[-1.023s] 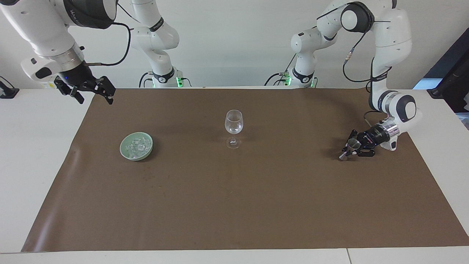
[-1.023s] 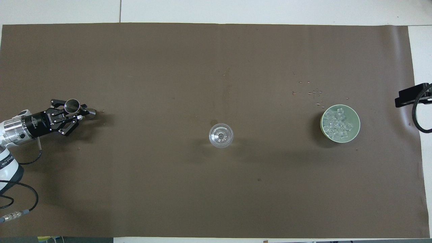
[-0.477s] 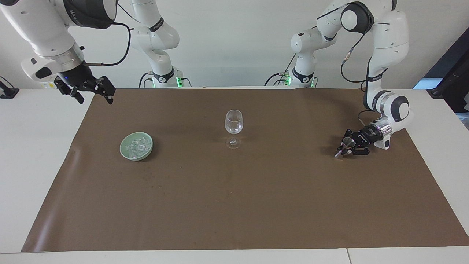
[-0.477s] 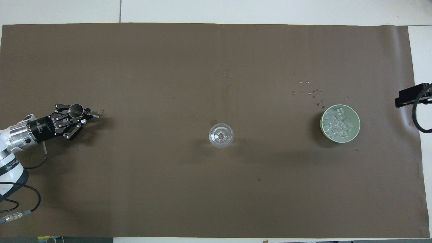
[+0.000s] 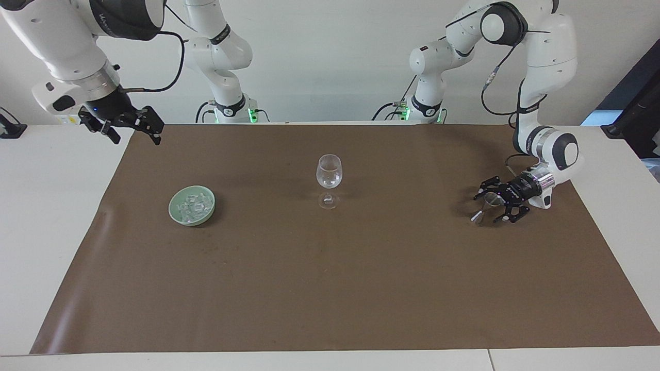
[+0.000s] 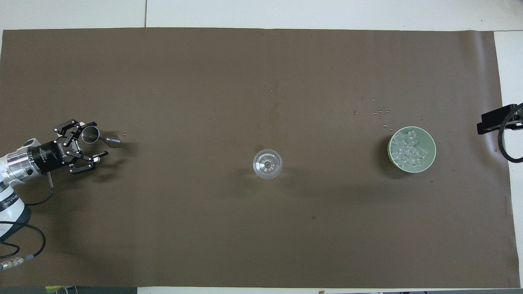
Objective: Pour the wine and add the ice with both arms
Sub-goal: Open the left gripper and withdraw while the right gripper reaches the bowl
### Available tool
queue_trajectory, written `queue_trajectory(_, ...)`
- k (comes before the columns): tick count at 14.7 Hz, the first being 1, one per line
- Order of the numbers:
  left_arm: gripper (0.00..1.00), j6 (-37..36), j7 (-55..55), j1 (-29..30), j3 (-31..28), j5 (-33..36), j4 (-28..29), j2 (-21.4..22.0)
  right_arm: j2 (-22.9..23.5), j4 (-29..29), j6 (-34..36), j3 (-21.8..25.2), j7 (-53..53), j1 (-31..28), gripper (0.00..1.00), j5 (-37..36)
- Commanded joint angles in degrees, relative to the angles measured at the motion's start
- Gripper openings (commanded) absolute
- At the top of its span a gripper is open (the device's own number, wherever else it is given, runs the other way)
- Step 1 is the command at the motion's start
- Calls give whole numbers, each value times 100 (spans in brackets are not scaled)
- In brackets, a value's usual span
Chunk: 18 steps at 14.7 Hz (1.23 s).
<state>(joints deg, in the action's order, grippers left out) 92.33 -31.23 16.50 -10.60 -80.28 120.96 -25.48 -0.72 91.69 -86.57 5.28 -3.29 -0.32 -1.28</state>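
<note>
Jigger (image 6: 90,134) upright between spread left fingers (image 6: 90,124) (ungripped); right fingers (image 5: 154,133) open.

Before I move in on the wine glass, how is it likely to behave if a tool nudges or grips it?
The wine glass stands upright on a thin stem over a small foot, with the bowl high up, so a sideways nudge would probably tip it. It looks like thin clear glass, so likely fragile and slippery; grip gently. Its bowl looks nearly empty, so it is probably light.

White table (image 5: 51,216) under brown mat (image 5: 330,288), bearing wine glass (image 5: 328,178), ice bowl (image 5: 192,205), metal jigger (image 5: 487,206).
</note>
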Motion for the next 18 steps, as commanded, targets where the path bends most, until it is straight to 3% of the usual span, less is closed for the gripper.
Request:
queue_trajectory(1, 100, -92, 266, 256, -38, 459, -36, 105, -366, 628, -193, -27, -127, -30, 100, 101)
queue_trajectory(3, 100, -14, 276, 327, -47, 706, -255, 96, -673, 1365, -779, -36, -136, -30, 100, 128)
queue_trajectory(5, 100, 170, 275, 318, -47, 1398, -755, 96, -937, 2069, -1701, -45, -110, 83, 100, 180)
queue_trajectory(7, 100, 268, 284, 327, -47, 1952, -1160, 105, -1000, 2466, -2153, -45, -145, 146, 100, 224)
queue_trajectory(12, 100, 250, 267, 222, -38, 3561, -2294, 123, -641, 2880, -2794, -45, -434, 137, 100, 374)
queue_trajectory(16, 100, 259, 57, -129, -38, 4107, -2577, 534, -446, 3301, -3548, -45, -752, 93, 100, 506)
queue_trajectory(18, 100, 268, 143, -436, -30, 5062, -2621, 885, -306, 3609, -4015, -45, -874, 102, 100, 506)
